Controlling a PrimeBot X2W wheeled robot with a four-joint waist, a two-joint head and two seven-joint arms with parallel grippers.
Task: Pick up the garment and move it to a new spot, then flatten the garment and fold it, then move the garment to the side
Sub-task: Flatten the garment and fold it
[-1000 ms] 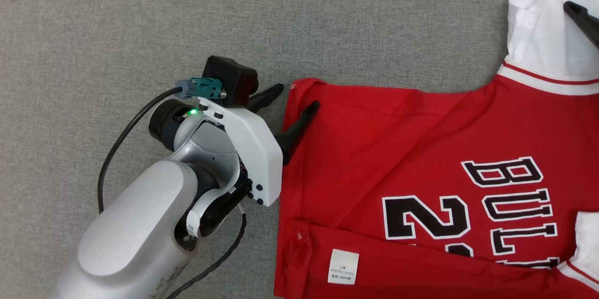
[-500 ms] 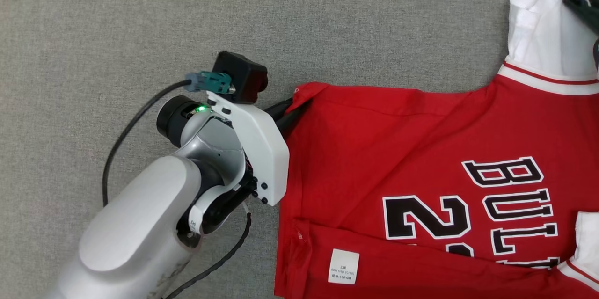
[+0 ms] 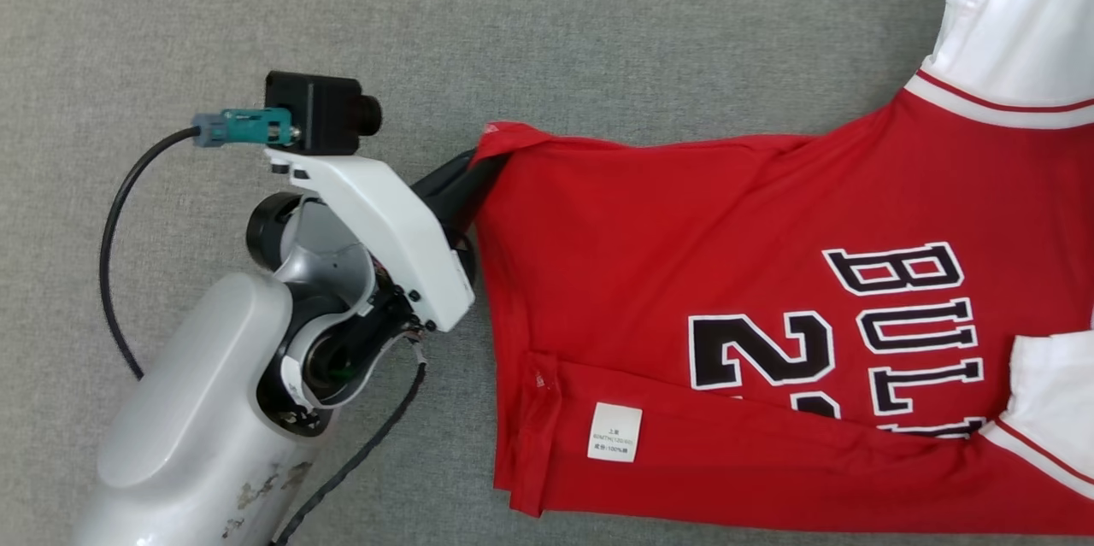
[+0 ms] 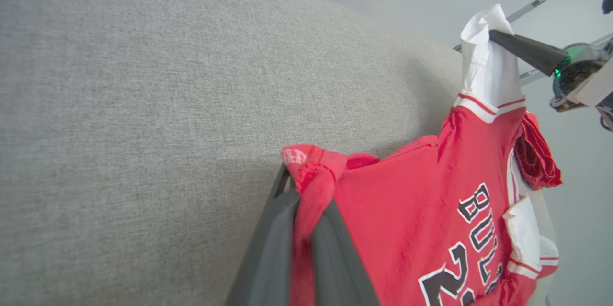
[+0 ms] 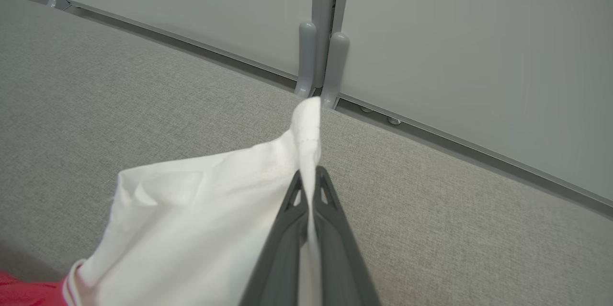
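Note:
The garment (image 3: 684, 247) is a red jersey with white sleeves and black lettering, spread over the right of the head view. My left gripper (image 3: 472, 173) is shut on its upper left hem corner, which is lifted off the surface; the left wrist view shows red cloth (image 4: 416, 210) pinched between the two fingers of that gripper (image 4: 304, 191). My right gripper (image 5: 309, 176) is shut on the edge of a white sleeve (image 5: 201, 215) and holds it up. That right gripper (image 4: 495, 35) also appears in the left wrist view, at the sleeve's top.
Under everything lies a grey fabric surface (image 3: 598, 33). Pale wall panels and a metal post (image 5: 321, 33) stand past its far edge. A white care label (image 3: 614, 432) lies on the folded lower hem. The wrist camera's black cable (image 3: 120, 213) loops to the left.
My left gripper, open around the hem corner a second ago, has shut on it and drawn it left and up. The right gripper's fingers have left the head view's top right.

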